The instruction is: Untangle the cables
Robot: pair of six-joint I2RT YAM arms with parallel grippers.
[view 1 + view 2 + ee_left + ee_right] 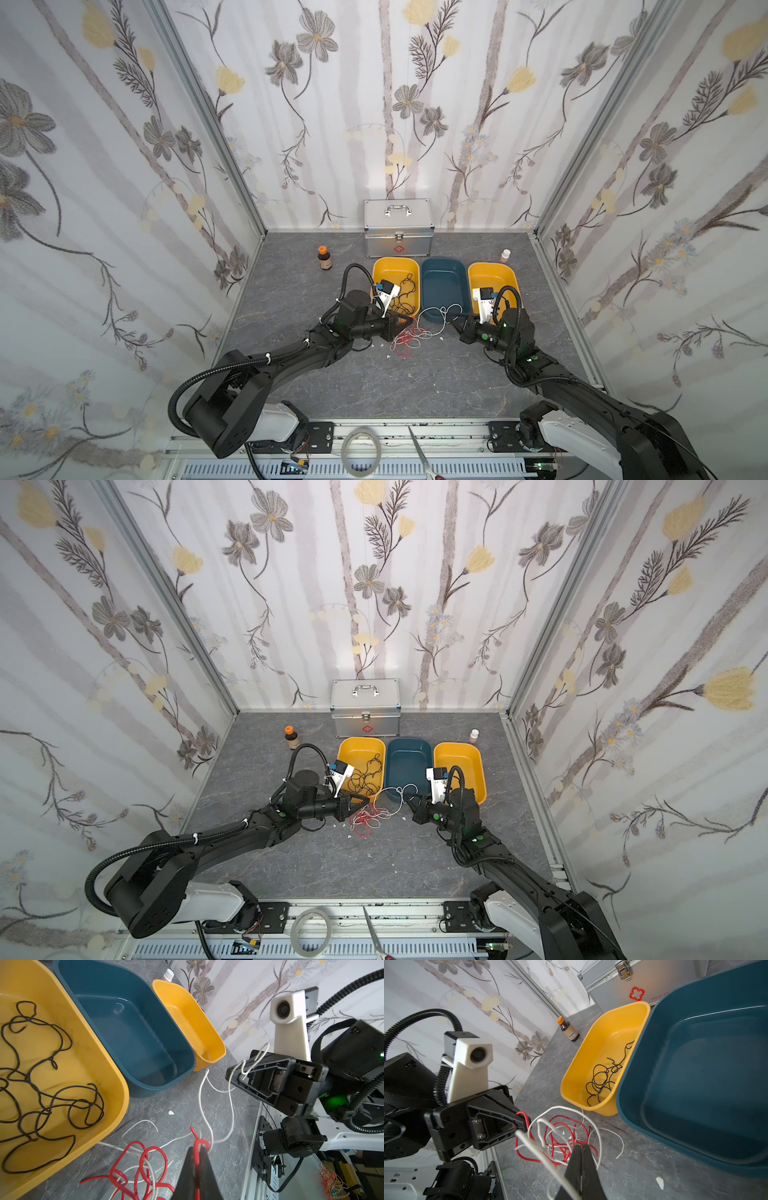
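On the grey tabletop in front of the tubs, the red cable [405, 338] [361, 823] lies tangled with the white cable [436, 316] [397, 796]. My left gripper [409, 319] [198, 1148] is shut on the red cable [145, 1159], a strand of which runs between its jaws. My right gripper [451, 320] [581, 1146] is shut on the white cable [598, 1136], which loops over its fingers [239, 1072] in the left wrist view. The black cable [405, 295] [41, 1095] [602, 1080] lies curled alone inside the left yellow tub [395, 262].
A blue tub [444, 266] and a second yellow tub [494, 270] stand to the right of the first one. Behind them are a metal first-aid case [398, 228], a brown bottle [325, 258] and a small white bottle [505, 255]. A tape ring [360, 452] and scissors [419, 453] lie on the front rail.
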